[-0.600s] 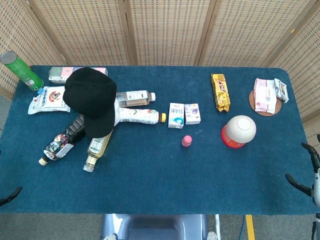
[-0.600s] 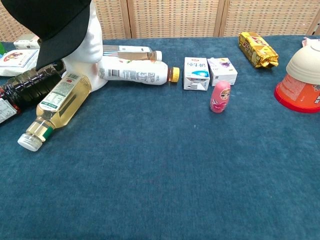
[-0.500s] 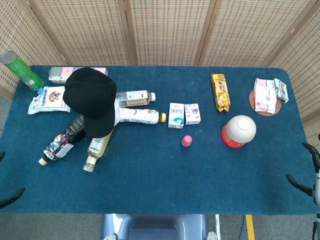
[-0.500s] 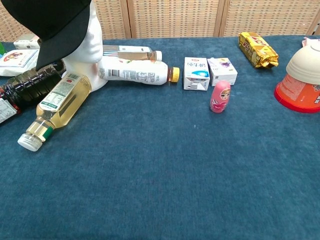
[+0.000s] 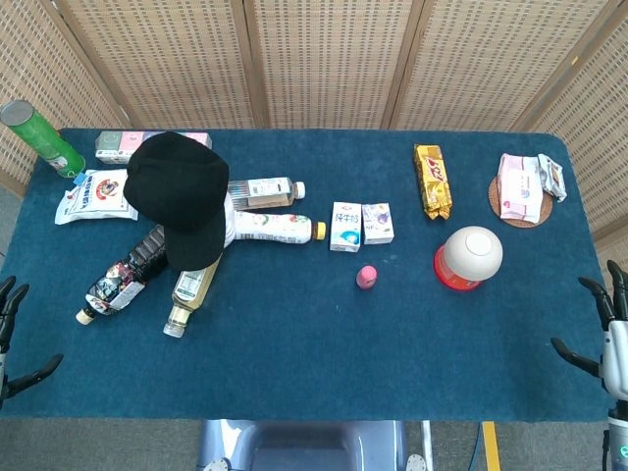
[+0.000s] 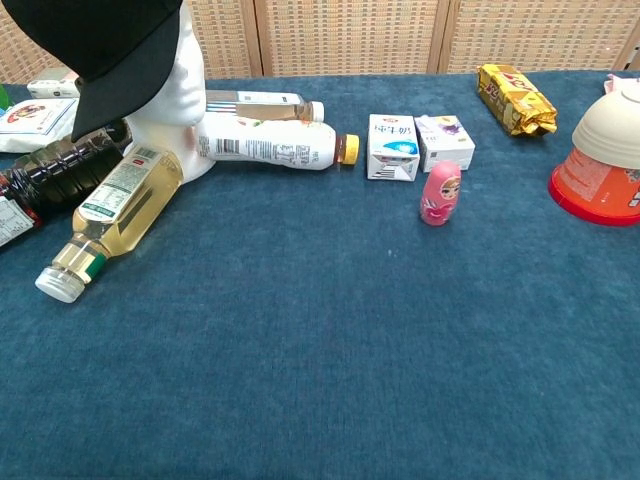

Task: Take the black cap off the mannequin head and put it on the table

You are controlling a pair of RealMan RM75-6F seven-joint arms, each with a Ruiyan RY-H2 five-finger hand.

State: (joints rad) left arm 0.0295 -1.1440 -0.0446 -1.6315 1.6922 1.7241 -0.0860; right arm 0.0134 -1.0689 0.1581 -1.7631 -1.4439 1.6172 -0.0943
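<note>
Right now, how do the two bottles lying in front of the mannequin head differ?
The dark bottle holds near-black liquid; the pale bottle holds clear yellowish liquid. The dark bottle lies further left, partly under the black cap brim; the pale bottle lies beside it, nearer the table's middle. Both lie on their sides, caps toward the robot.

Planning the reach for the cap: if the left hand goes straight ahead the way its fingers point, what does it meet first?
Probably the green can at the back left; the left hand is barely in view, so direction and depth are unclear.
</note>
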